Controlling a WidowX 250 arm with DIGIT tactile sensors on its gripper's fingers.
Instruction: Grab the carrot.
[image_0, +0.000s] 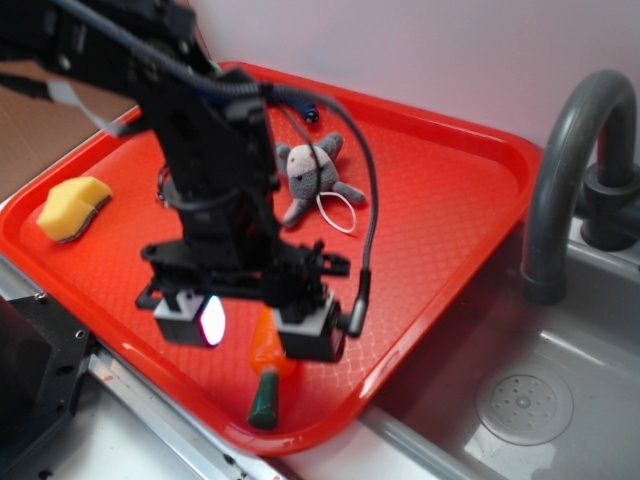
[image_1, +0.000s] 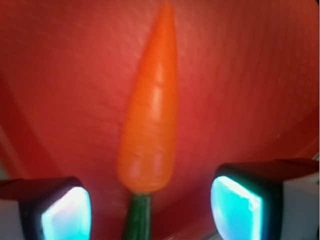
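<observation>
wrist | gripper (image_1: 150, 205) open astride carrot (image_1: 150, 130) | tray (image_1: 250, 75) around

- The room light is bright and even, throwing only faint shadows on the red tray (image_0: 420, 190).
- The arm (image_0: 210, 170) looks soft, slightly smeared.
- Close up, the carrot (image_1: 150, 115) is blurry, with pale glare streaks.
- The pads (image_1: 236, 207) glow washed-out cyan.

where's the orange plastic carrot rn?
The orange plastic carrot with the green stem lies on the red tray near its front edge, directly under the open gripper; the wrist view shows its stem end between the two fingers.
</observation>
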